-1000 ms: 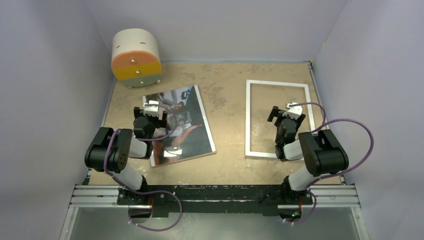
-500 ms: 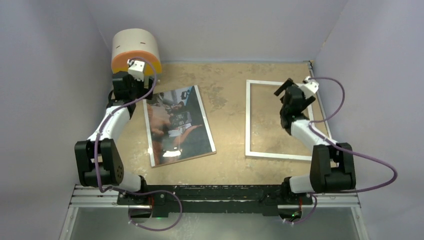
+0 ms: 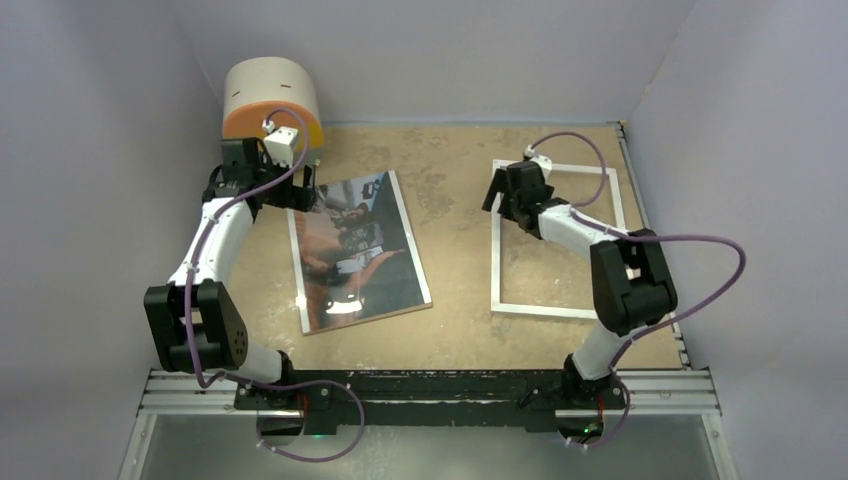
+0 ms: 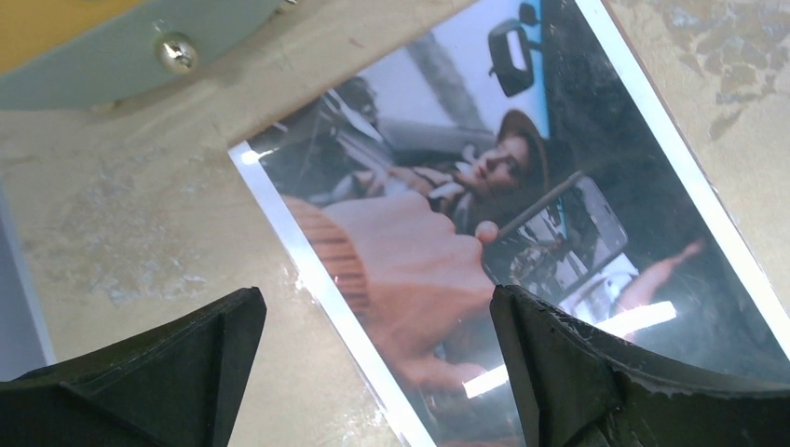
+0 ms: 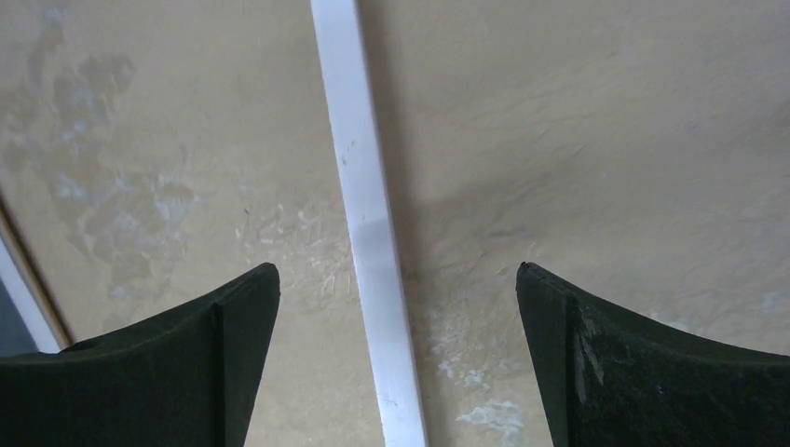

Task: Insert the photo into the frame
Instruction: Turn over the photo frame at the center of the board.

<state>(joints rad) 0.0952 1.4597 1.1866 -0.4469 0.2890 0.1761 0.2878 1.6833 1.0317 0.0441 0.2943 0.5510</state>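
The large glossy rectangular photo (image 3: 355,250), a dark scene with people and orange-red patches inside a white border, lies face up and slightly askew on the left half of the worn sandy-tan table (image 3: 455,200). The large thin silver-white rectangular frame (image 3: 555,310) lies flat on the right half, well apart from the photo, with the table surface showing through its opening.

The left gripper (image 3: 292,185) hangs above the photo's far left corner. In the left wrist view the print (image 4: 484,233) fills the space below it, and the jaws stand wide apart with nothing between them.

The right gripper (image 3: 505,195) is over the frame's left rail near its far corner. Its jaws are spread wide on either side of that rail (image 5: 368,214), gripping nothing.

Just beyond the left gripper stands a round cream drawer box with an orange band (image 3: 270,100), its pale green drawer front and metal knob (image 4: 177,51) close to the photo's corner.
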